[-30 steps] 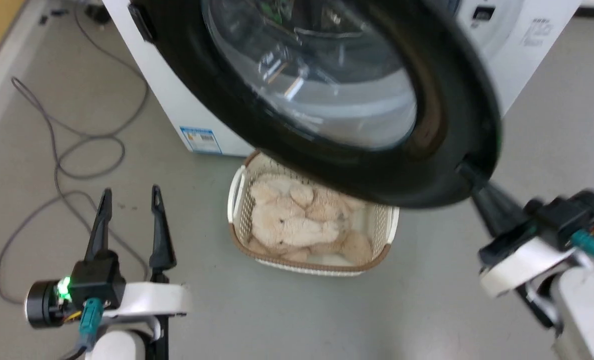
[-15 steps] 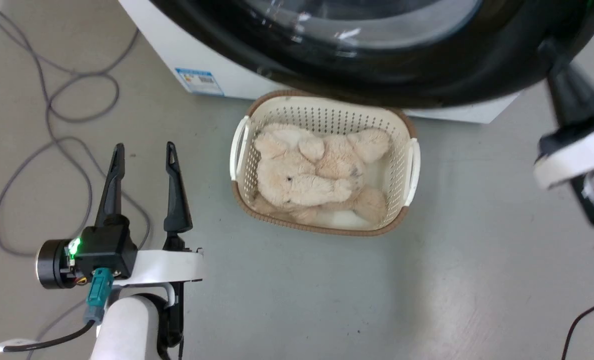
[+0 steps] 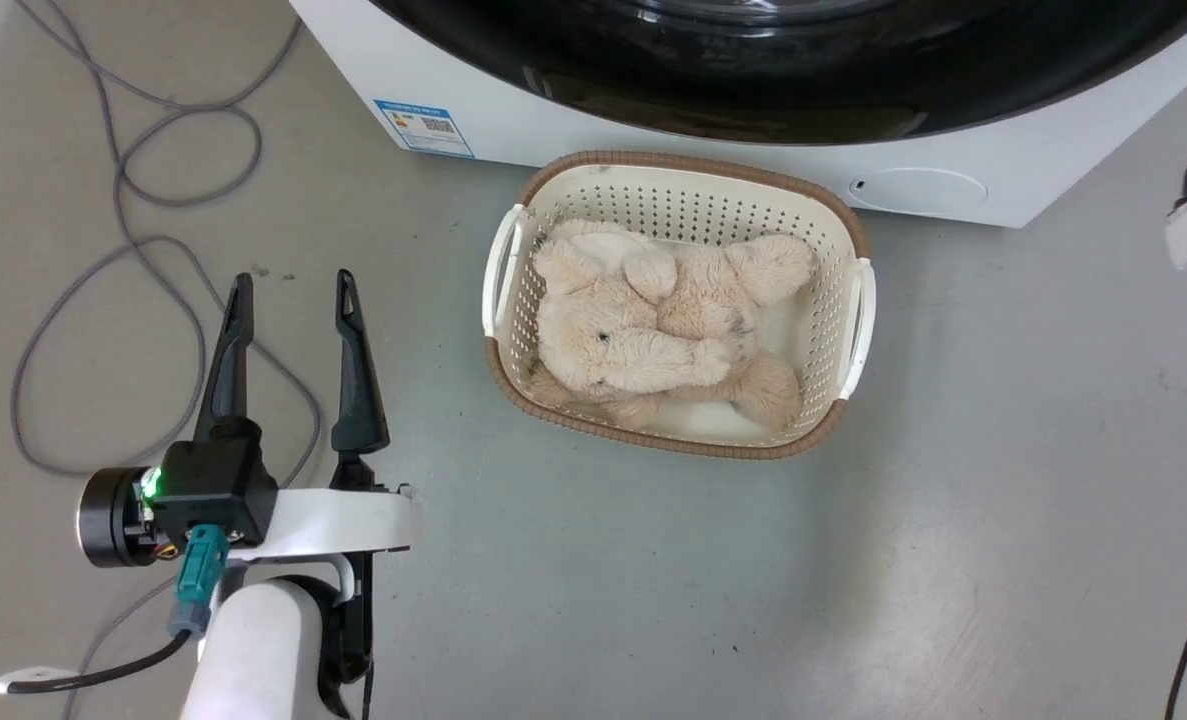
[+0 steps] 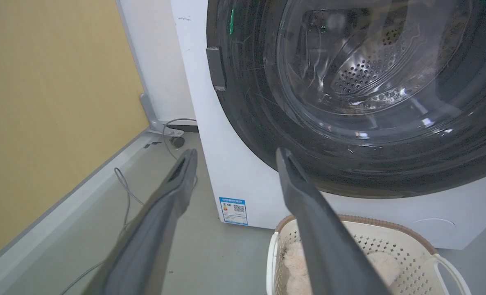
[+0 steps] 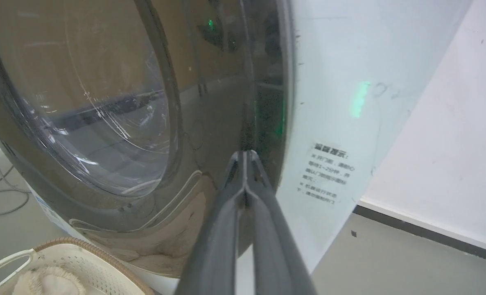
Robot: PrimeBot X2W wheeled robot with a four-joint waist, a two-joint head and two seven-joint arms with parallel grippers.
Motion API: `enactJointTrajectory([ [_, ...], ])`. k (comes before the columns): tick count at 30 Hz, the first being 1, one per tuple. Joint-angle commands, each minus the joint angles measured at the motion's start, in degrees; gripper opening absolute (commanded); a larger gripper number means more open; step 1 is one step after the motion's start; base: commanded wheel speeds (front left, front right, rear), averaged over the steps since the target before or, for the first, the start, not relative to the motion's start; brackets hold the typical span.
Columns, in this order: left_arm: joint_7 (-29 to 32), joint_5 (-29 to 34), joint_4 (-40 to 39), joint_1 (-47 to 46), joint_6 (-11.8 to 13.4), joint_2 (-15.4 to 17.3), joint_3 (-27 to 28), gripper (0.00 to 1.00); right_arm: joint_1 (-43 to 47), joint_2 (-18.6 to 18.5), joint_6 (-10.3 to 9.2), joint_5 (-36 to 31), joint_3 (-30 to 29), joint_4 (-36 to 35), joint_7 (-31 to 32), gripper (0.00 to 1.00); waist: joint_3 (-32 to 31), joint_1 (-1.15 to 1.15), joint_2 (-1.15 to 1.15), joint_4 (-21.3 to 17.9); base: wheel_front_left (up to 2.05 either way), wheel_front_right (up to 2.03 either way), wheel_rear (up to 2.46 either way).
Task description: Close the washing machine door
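Black washing machine door (image 4: 247,123) seems flush; one basket (image 3: 693,160), one toy (image 3: 643,335); left gripper (image 3: 293,280) spread, right gripper (image 5: 243,155) closed.

Cream perforated basket (image 3: 673,205) with brown woven rim and white side handles stands upright on grey floor (image 3: 653,580). Inside: one beige plush toy (image 3: 643,330), lying flat, limbs folded, touching the basket walls. Grey cable (image 3: 258,150) lies in loose loops on the floor, well apart from the basket. Yellow wall (image 4: 54,102) above a pale skirting (image 4: 62,213). White wall (image 5: 443,143) with a dark baseboard (image 5: 431,231).
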Motion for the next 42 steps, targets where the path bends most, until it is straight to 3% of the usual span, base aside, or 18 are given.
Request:
enactJointTrajectory([
  [1,-0.24,-0.32,0.09,-1.04,0.38,-0.05,-0.03,1.00,-1.12,0.15,-0.11,-0.70,-0.81,0.67,-0.21,0.00,0.01,0.00,0.00,0.01,0.00,0.00,0.00],
  [10,-0.24,-0.13,0.92,-0.36,0.54,-0.05,0.80,1.00,1.74,2.62,-0.11,-1.59,-3.92,-1.04,-0.21,0.00,-2.46,0.00,0.00,-1.23,0.00,0.00,0.00],
  [22,-0.24,1.39,2.62,3.29,-0.01,0.13,3.04,1.00,14.43,9.59,-0.11,-6.50,-12.96,-20.83,-0.21,0.00,-11.71,0.00,0.00,-6.63,0.00,0.00,0.00],
  [27,-0.24,2.00,3.48,6.51,-0.03,0.45,3.85,1.00,22.45,13.99,-0.11,-6.56,-11.42,-26.08,-0.21,0.00,-16.95,0.00,0.00,-9.92,0.00,0.00,0.00],
  [34,-0.24,2.27,3.92,9.96,0.15,0.62,4.31,1.00,30.47,16.87,-0.11,-4.50,-8.68,-25.32,-0.21,0.00,-20.70,0.00,0.00,-11.91,0.00,0.00,0.00],
  [35,-0.24,2.34,4.00,10.44,0.18,0.62,4.31,1.00,31.51,17.08,-0.11,-4.31,-8.21,-24.73,-0.21,0.42,-21.15,0.00,0.00,-12.13,0.00,0.00,0.00],
  [36,-0.24,2.39,4.10,10.91,0.22,0.63,4.32,1.00,32.50,17.28,-0.11,-4.05,-7.74,-24.07,-0.21,0.89,-21.68,0.00,0.00,-12.35,0.00,0.00,0.00],
  [37,-0.24,2.44,4.17,11.38,0.27,0.63,4.32,1.00,33.18,17.47,-0.11,-3.66,-7.43,-23.85,-0.21,1.00,-22.12,0.00,0.00,-12.55,0.00,0.00,0.00],
  [42,-0.24,2.72,4.48,13.53,0.49,0.63,4.09,1.00,37.60,18.17,-0.11,-3.64,-6.19,-23.03,-0.21,1.00,-24.57,0.00,0.00,-13.32,0.00,0.00,0.00],
])
